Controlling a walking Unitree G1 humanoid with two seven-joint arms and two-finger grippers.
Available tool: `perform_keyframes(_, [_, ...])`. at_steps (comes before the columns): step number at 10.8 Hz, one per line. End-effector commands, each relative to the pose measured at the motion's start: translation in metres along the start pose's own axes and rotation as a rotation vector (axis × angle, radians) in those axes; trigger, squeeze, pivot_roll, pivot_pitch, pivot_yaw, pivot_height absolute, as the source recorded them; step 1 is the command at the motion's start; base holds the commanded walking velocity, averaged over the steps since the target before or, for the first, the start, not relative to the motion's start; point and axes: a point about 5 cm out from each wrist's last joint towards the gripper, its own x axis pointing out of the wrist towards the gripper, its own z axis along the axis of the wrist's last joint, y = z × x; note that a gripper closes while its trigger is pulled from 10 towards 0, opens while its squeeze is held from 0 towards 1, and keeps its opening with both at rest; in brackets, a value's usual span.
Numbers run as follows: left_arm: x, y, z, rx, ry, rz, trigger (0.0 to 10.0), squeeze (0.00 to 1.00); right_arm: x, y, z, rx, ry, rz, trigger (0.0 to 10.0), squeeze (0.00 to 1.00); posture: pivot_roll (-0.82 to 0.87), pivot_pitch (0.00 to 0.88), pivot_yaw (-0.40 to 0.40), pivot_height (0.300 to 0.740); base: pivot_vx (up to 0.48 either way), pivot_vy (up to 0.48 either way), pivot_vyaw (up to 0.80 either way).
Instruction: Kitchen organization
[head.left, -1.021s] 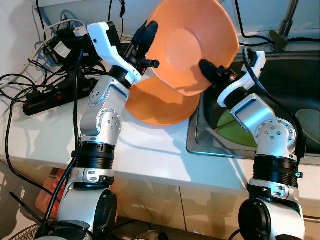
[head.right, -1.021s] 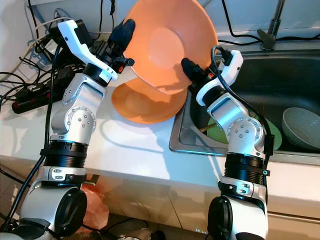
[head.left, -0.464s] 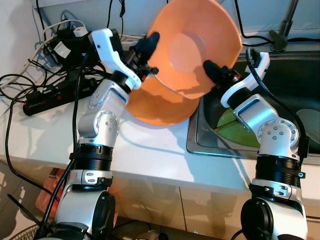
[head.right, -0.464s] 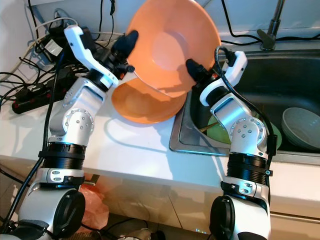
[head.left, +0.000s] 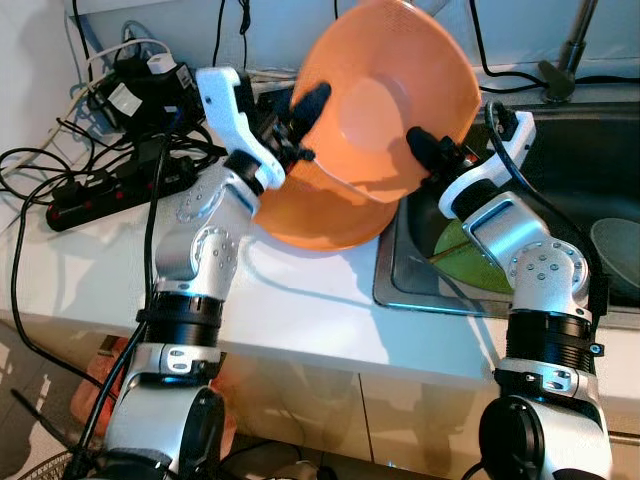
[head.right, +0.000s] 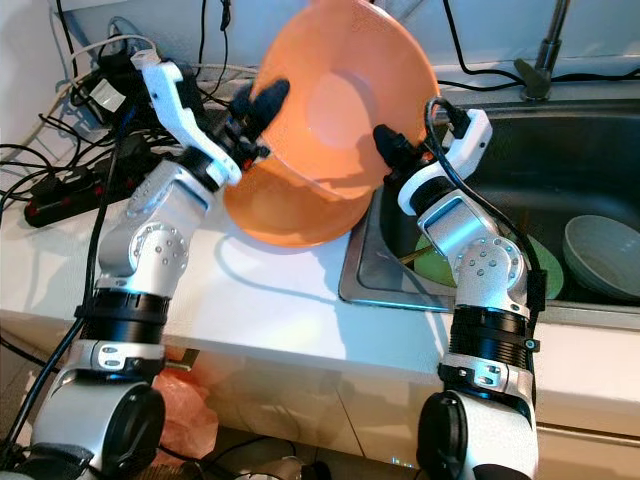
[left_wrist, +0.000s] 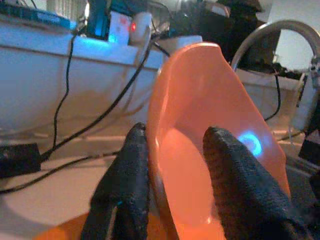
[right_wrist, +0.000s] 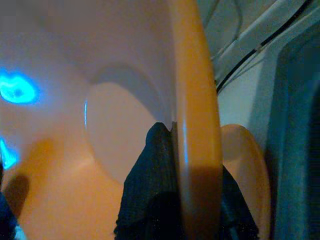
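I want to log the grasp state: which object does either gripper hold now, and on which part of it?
Only the right gripper holds the raised orange bowl by its rim, on its lower right edge; the left gripper is open around its left edge.

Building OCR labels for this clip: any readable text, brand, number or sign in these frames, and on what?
None readable.
Orange bowl, held by the right end effector: plain, no markings.
Second orange bowl on the counter: plain.
Plugs and adapters by the wall: possible labels, too small and blurred to read.
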Motion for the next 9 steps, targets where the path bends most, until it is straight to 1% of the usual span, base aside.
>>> perform_keyframes(1, [0.001, -0.010, 0.007, 0.045, -0.007, -0.076, 10.0, 1.00, 0.006, 0.004, 0.003, -0.019, -0.022, -0.030, 0.0, 0.00, 0.11, 0.046, 0.185, 0.740, 0.000, 0.000, 0.00])
perform_keyframes(2, [-0.001, -0.010, 0.006, 0.052, -0.001, -0.076, 10.0, 1.00, 0.006, 0.001, 0.004, -0.021, -0.031, -0.049, 0.0, 0.00, 0.12, 0.043, 0.186, 0.740, 0.000, 0.000, 0.00])
perform_keyframes(4, [-0.001, -0.009, 0.005, 0.057, 0.001, -0.067, 10.0, 1.00, 0.006, -0.001, 0.004, -0.040, -0.032, -0.065, 0.0, 0.00, 0.12, 0.042, 0.185, 0.740, 0.000, 0.000, 0.00])
perform_keyframes(5, [-0.003, -0.009, 0.005, 0.097, 0.002, -0.051, 10.0, 1.00, 0.006, -0.004, 0.007, -0.061, -0.067, -0.097, 0.0, 0.00, 0.12, 0.042, 0.185, 0.740, 0.000, 0.000, 0.00])
perform_keyframes(9, [-0.012, -0.012, -0.003, 0.145, 0.025, -0.053, 10.0, 1.00, 0.001, -0.026, 0.025, -0.082, -0.200, -0.257, 0.0, 0.00, 0.12, 0.045, 0.187, 0.740, 0.000, 0.000, 0.00])
